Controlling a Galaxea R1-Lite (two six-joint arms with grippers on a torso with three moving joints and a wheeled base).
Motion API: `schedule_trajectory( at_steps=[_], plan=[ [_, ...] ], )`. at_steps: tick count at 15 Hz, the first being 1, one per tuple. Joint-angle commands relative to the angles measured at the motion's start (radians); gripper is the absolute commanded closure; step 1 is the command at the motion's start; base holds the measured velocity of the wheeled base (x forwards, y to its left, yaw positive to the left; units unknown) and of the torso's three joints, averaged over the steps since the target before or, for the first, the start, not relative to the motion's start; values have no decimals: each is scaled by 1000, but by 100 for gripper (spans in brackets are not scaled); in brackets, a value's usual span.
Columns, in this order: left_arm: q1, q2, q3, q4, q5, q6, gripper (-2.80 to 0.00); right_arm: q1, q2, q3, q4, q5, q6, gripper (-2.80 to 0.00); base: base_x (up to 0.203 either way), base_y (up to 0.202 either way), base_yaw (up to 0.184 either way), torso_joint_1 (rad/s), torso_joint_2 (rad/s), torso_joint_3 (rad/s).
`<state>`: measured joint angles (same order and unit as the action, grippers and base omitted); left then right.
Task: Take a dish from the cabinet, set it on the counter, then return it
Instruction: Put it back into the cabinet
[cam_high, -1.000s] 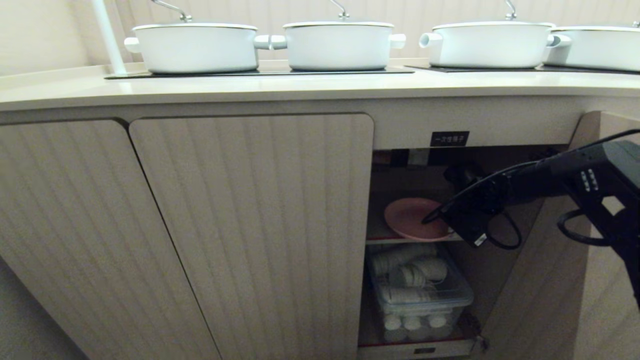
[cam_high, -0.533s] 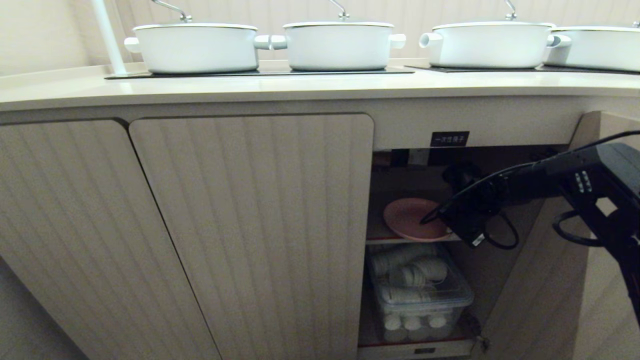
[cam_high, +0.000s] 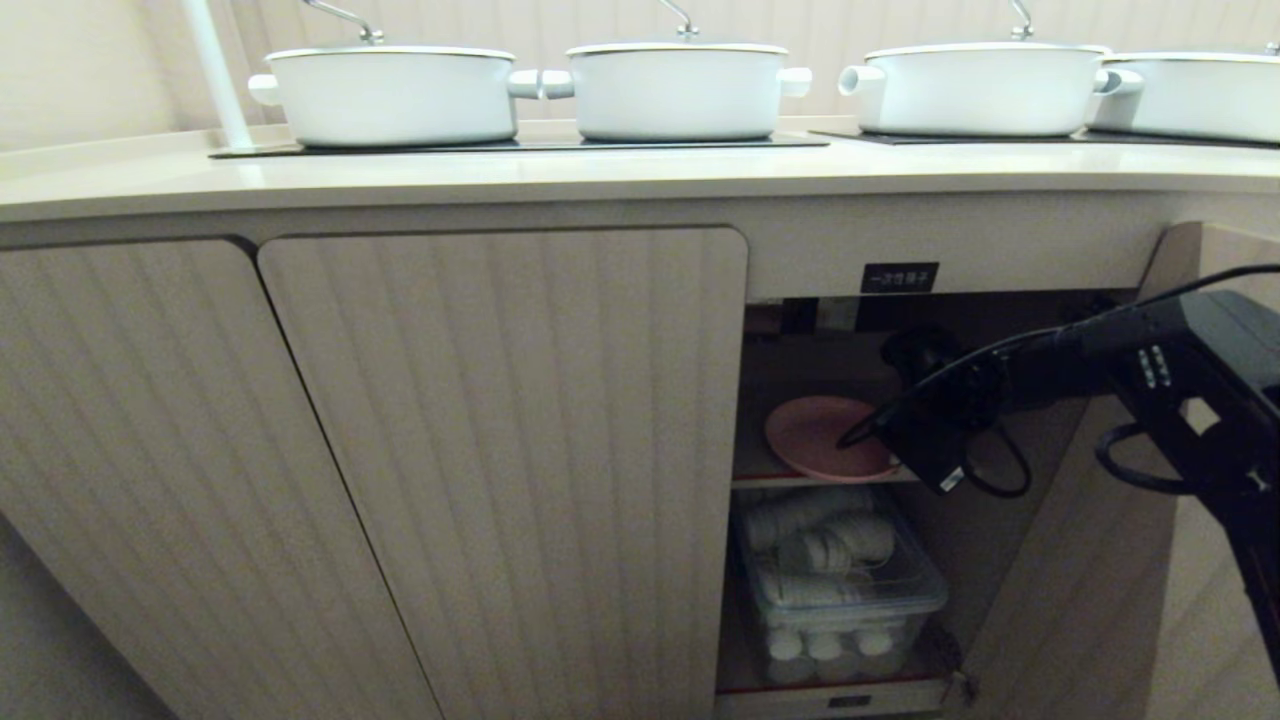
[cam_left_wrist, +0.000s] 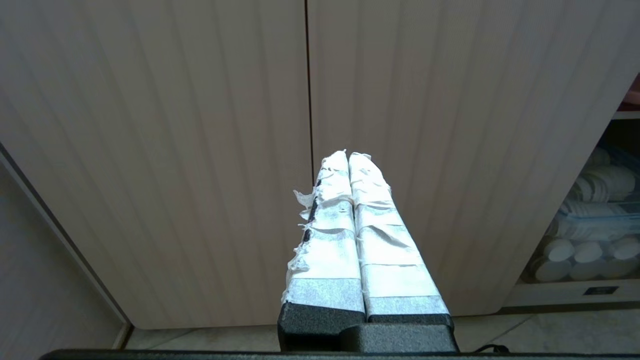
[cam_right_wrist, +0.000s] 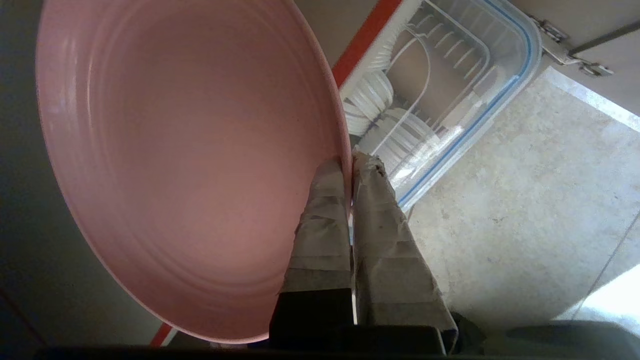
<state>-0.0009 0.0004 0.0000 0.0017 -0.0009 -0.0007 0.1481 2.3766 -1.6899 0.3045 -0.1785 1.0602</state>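
Since a second ago the right arm (cam_high: 1180, 360) has reached slightly further into the cabinet (cam_high: 900, 500), and the dish (cam_high: 815, 436) has slid a touch deeper on its shelf; nothing else has shifted.

Nearest, the left gripper (cam_left_wrist: 348, 156) hangs low before two fluted doors (cam_left_wrist: 200, 150), its taped fingers (cam_left_wrist: 370, 225) pressed together with nothing between them. It is outside the head view.

Next comes the right arm, entering from the right past the swung-open door (cam_high: 1100, 560). The right gripper (cam_right_wrist: 351, 160) is clamped on the dish's rim: one taped finger (cam_right_wrist: 322, 225) lies on the pink inner face, the other on the outside, with the rim pinched between them. In the head view the wrist hides the fingers and covers the dish's right edge.

The dish lies on the inner shelf (cam_high: 760, 478), in the upper compartment. Below it, in the bottom compartment, stands a clear bin (cam_high: 850, 590) packed with white round items. A black label (cam_high: 899, 278) sits on the panel above the opening.

Above is the counter (cam_high: 500, 175). Farthest back, four white pots (cam_high: 392, 92) with lids stand in a row on black hob panels (cam_high: 520, 146), and a white pole (cam_high: 215, 70) rises at the left end.
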Motion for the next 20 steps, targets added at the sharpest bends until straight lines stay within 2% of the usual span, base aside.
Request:
schedule_trajectory(
  at_steps=[1,20],
  plan=[
    [1,0,0,0,-1,-1,0,-1,3,-12,2,-1,6,0,0,0,0,0,0,0],
    [-1,0,0,0,1,-1,0,-1,60,-77,8,-29,7,0,0,0,0,0,0,0]
  ],
)
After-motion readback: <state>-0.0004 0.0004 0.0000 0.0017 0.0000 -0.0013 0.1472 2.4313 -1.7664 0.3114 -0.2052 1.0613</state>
